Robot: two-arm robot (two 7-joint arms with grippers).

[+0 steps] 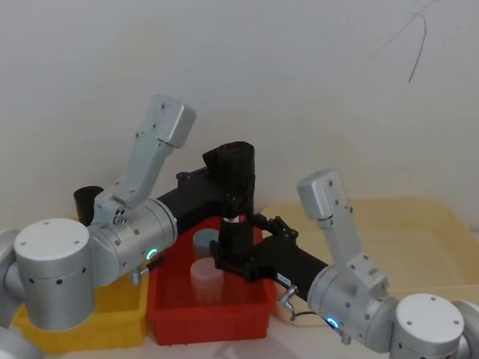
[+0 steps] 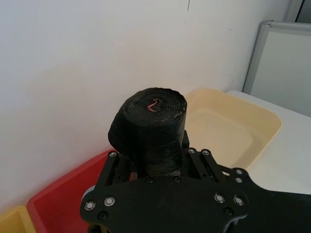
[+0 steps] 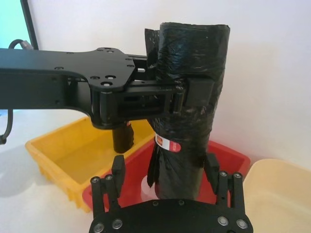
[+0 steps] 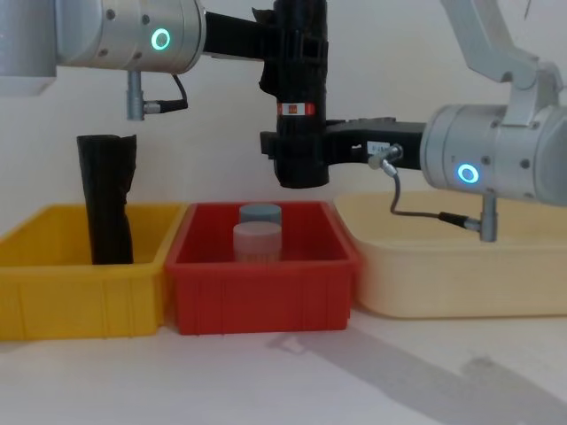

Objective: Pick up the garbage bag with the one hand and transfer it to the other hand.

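Observation:
The garbage bag [image 4: 299, 88], a black roll with a red-and-white label band, hangs upright above the red bin [image 4: 266, 292]. My left gripper [image 4: 297, 44], on the green-ringed arm, is shut on its upper half, and the left wrist view shows the top of the garbage bag [image 2: 151, 114] between the jaws. My right gripper [image 3: 165, 167], on the blue-ringed arm, reaches in from the right at the bag's lower end. It is open, and its fingers [image 3: 118, 169] straddle the garbage bag [image 3: 187, 97] with a gap on one side. In the head view the right gripper [image 1: 236, 255] sits below the label.
A yellow bin [image 4: 80, 301] on the left holds another black roll [image 4: 106, 199] standing upright. Two small round containers [image 4: 258, 239] stand in the red bin. A cream tray [image 4: 461, 283] lies on the right. A white wall is close behind.

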